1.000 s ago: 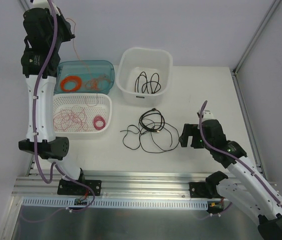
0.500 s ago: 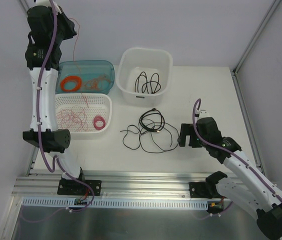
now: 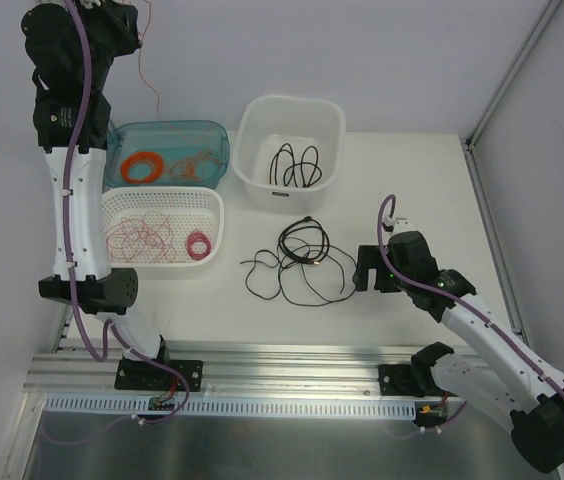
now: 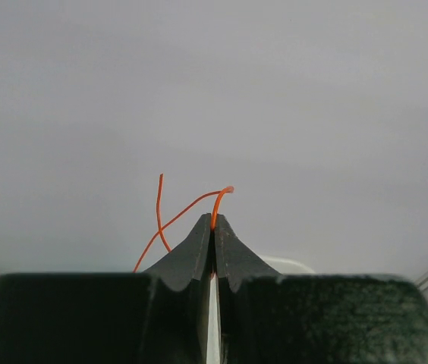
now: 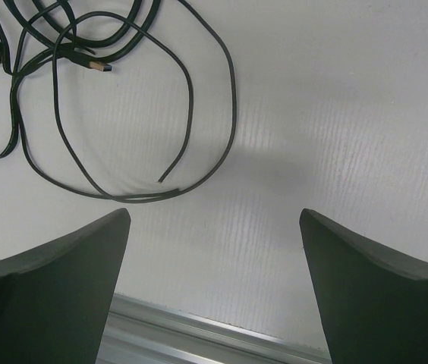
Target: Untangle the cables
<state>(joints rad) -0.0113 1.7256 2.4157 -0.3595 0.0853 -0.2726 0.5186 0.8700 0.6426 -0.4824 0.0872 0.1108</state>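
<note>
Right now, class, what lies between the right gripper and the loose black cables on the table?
Nothing but bare white table; the right wrist view shows it between the right gripper and the black cables.

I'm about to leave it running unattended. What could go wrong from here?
The left claw pinches the orange wire near its end, so it may slip free. The wire trails down toward the blue bin, so lifting may drag the tangle out. The open right claw may catch several black cables.
</note>
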